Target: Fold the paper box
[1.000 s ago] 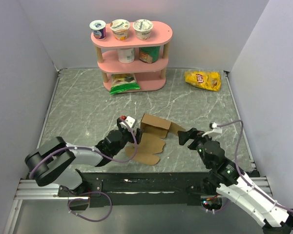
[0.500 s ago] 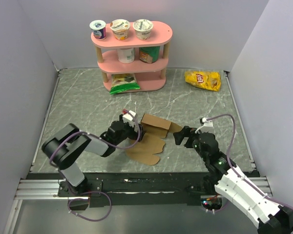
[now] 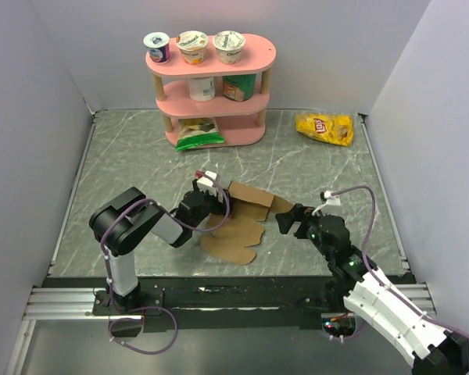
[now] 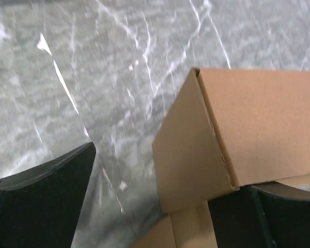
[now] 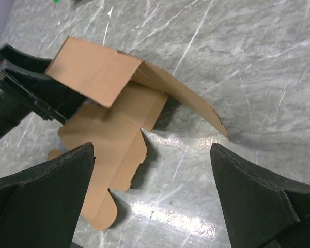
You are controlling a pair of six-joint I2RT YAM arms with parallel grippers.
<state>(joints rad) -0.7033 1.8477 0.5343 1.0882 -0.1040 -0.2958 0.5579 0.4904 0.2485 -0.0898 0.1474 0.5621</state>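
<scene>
The paper box is a brown die-cut sheet in mid-table, with one panel raised like a tent and its flaps flat toward the near edge. My left gripper is open at the raised panel's left end. In the left wrist view the panel's corner lies between the gripper's spread fingers, against the right one. My right gripper is open and empty just right of the sheet's right flap. In the right wrist view it hovers over bare table beside the sheet.
A pink three-tier shelf with yogurt cups and snack packs stands at the back. A green bag lies at its foot. A yellow chip bag lies at the back right. Grey walls enclose the marble table.
My left gripper has moved forward and right up to the raised panel's left end. My right gripper has moved a little left toward the right flap. The sheet has barely shifted.
</scene>
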